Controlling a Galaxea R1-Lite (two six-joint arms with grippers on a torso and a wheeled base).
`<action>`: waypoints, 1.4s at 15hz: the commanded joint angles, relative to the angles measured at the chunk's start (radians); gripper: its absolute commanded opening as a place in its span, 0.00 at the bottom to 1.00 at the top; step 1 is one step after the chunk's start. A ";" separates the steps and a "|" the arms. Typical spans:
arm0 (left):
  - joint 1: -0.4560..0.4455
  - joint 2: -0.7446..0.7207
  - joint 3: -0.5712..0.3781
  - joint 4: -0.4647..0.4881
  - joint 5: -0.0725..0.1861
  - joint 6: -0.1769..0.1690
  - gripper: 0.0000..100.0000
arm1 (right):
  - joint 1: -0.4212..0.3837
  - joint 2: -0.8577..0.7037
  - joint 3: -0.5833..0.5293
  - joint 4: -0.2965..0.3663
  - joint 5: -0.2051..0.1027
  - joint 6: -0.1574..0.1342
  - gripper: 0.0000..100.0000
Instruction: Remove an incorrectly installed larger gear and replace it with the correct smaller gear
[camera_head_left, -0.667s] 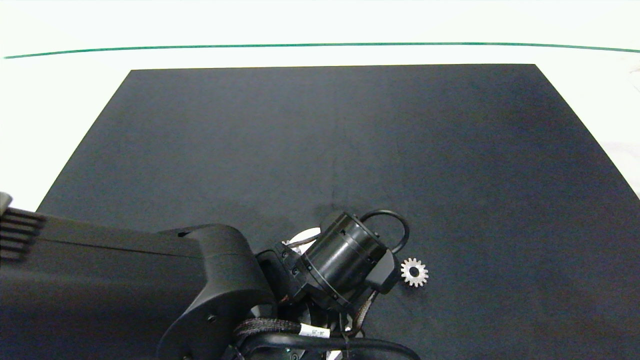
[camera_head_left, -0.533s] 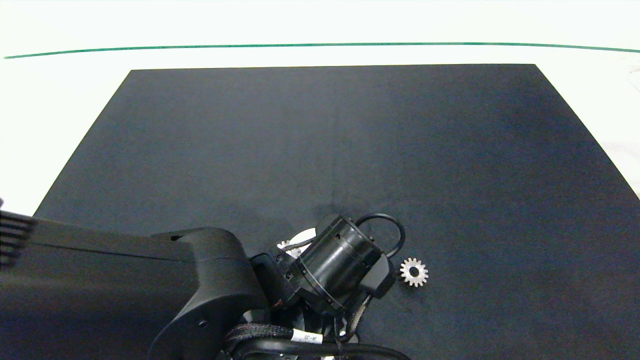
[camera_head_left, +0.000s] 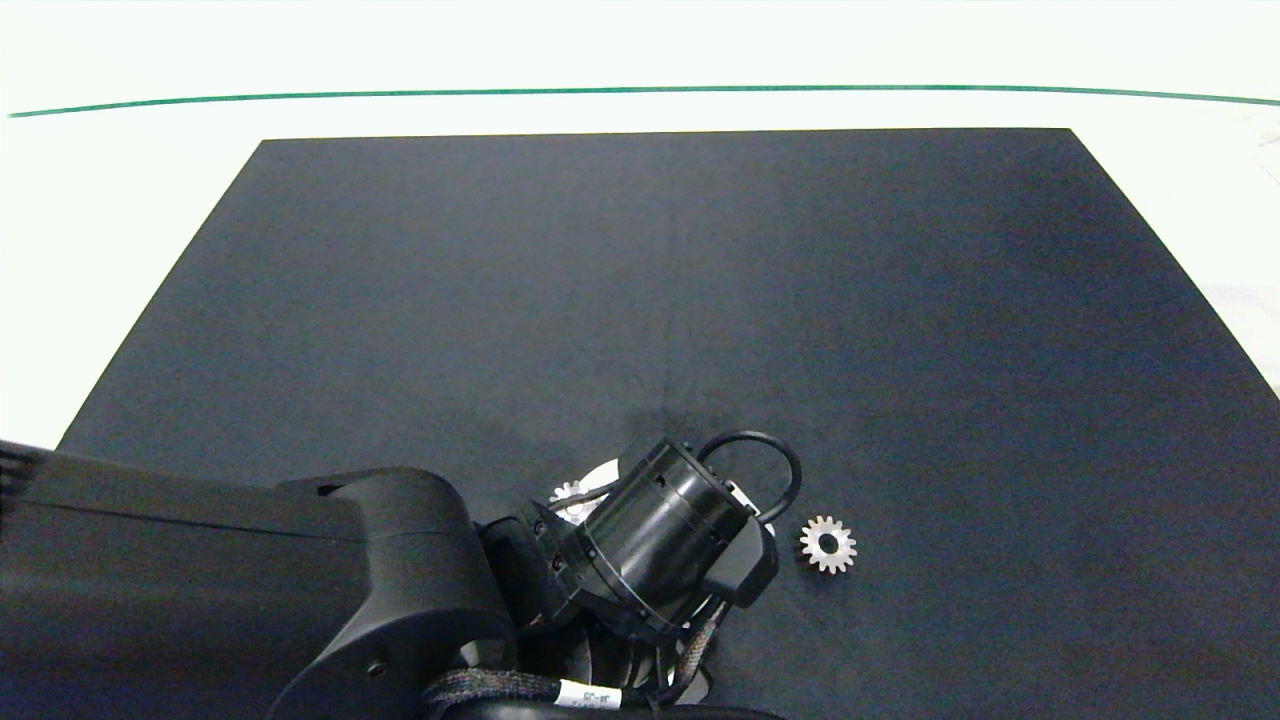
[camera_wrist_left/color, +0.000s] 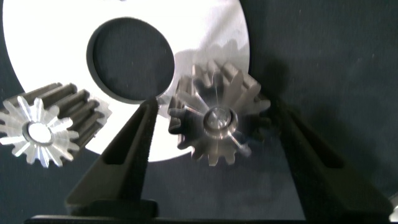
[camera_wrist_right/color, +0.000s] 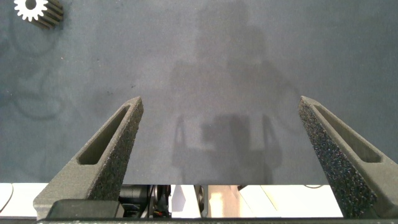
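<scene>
Hiding beneath the arm overhead, the larger gear (camera_wrist_left/color: 214, 118) shows at the left wrist, between the left gripper (camera_wrist_left/color: 214, 146) fingers, spread apart.

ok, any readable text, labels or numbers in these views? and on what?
One label only: a white tag on the cable bundle under the left arm, head view. It carries dark characters, too small and blurred to read.
No markings show on the gear between the left tool's fingers, on the gear lying loose on the mat, or on the white disc.
</scene>
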 joint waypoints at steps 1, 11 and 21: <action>-0.003 0.012 -0.005 -0.020 0.002 0.007 0.65 | 0.001 0.000 0.003 0.002 0.000 0.000 1.00; -0.001 0.015 0.002 -0.034 0.002 0.014 0.45 | 0.001 -0.001 0.000 0.002 0.002 0.000 1.00; -0.011 -0.028 -0.001 -0.025 0.002 0.024 0.26 | 0.001 0.002 0.003 0.004 0.006 0.000 1.00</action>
